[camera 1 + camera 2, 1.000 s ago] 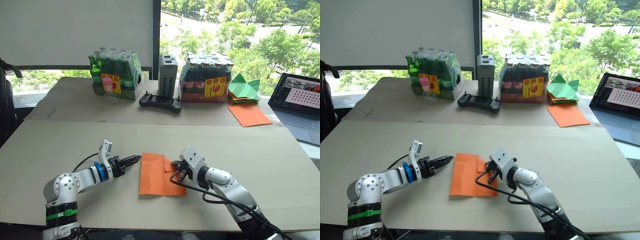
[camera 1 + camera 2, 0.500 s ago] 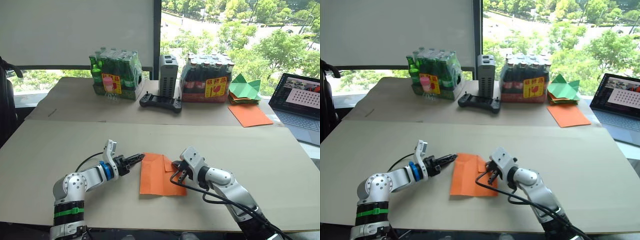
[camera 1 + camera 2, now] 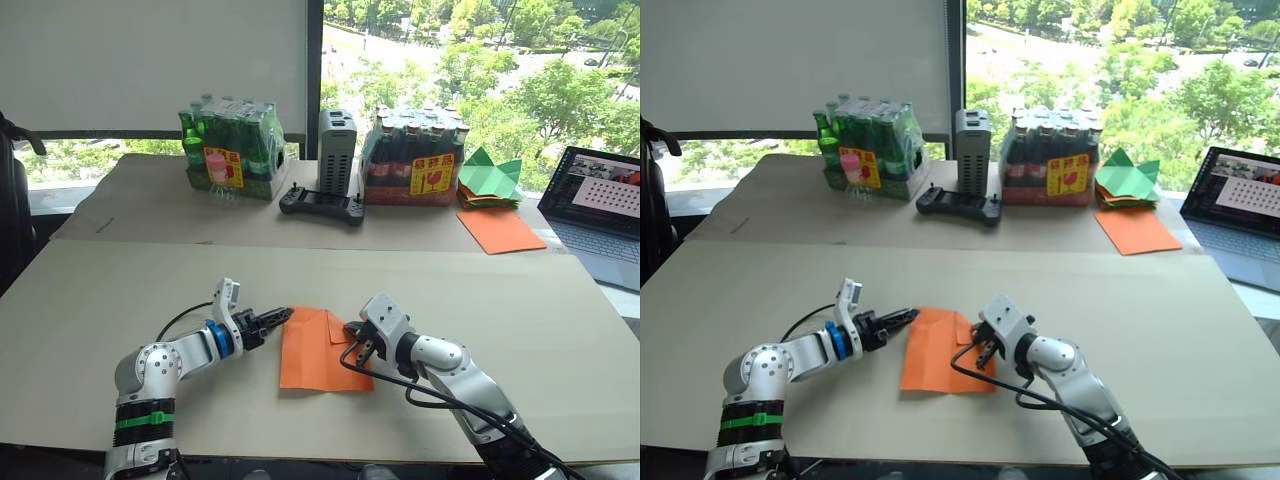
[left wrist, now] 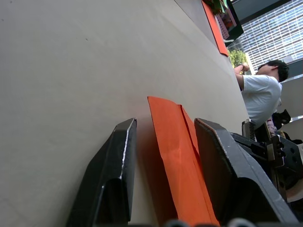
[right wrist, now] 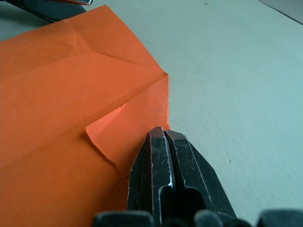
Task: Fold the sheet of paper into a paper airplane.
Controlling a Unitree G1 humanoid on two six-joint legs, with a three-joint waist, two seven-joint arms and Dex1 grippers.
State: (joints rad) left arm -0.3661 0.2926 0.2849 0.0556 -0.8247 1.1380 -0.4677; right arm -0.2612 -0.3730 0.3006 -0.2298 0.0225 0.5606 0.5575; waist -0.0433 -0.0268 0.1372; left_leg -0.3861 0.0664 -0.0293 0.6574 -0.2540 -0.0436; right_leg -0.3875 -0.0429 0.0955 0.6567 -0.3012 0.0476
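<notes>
Orange sheet of paper (image 3: 318, 349) lies flat; left gripper (image 4: 163, 156) jaws spread astride its edge, right gripper (image 5: 163, 137) jaws clenched, seemingly pressing it.

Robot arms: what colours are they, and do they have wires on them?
Both arms are shiny silver-grey with rounded joints. The left arm has a blue ring near the wrist and a green band lower down. The right arm has black cables looping beside it. The left gripper and right gripper each end in two black fingers; the left has a small white block on top.
</notes>
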